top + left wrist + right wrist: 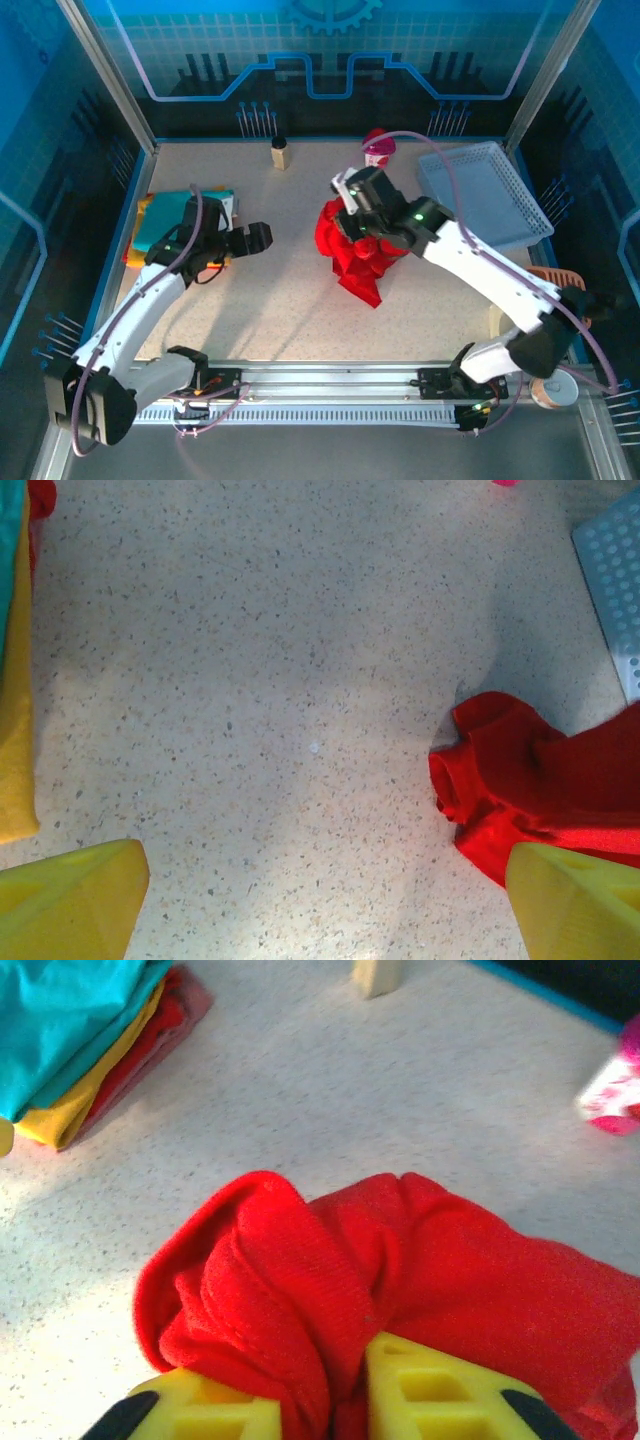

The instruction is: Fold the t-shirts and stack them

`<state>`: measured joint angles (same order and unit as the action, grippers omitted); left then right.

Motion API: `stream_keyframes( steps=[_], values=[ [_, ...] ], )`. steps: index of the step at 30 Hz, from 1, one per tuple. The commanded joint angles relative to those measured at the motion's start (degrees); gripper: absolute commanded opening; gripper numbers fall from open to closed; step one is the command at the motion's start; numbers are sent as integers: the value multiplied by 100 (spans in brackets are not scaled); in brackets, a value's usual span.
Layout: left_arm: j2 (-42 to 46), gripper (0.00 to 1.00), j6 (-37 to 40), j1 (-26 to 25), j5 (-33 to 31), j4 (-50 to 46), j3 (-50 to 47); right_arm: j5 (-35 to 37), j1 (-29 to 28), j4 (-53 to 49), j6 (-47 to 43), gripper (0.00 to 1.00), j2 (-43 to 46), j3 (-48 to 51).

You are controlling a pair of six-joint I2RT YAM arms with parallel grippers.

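Red t-shirt (358,255) sits crumpled mid-table, apparently pinched by the right gripper (335,1400); left gripper (325,880) spread wide, empty. Folded stack (165,220) waits left, so one shirt's left to fold.

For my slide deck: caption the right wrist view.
Right gripper pinches the bunched red t-shirt; folded stack lies behind.

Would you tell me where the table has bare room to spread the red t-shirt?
Bare table lies between the folded stack and the red t-shirt, down to the near edge, though the left gripper hovers there. Crowded: the rear right, with the light blue basket and a pink item.
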<state>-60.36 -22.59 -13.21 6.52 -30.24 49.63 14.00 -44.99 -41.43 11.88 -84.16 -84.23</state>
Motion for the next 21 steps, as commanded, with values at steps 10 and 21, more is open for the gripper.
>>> stream_keyframes(
  steps=[10, 21],
  values=[
    [165, 91, -528, -51, 321, 405, -1130, -235, 261, 150, 1170, 100, -684, 51],
    [-707, 70, -557, -1227, -83, 1452, -883, -569, 1654, 880, 2754, 92, 409, 2423]
  ],
)
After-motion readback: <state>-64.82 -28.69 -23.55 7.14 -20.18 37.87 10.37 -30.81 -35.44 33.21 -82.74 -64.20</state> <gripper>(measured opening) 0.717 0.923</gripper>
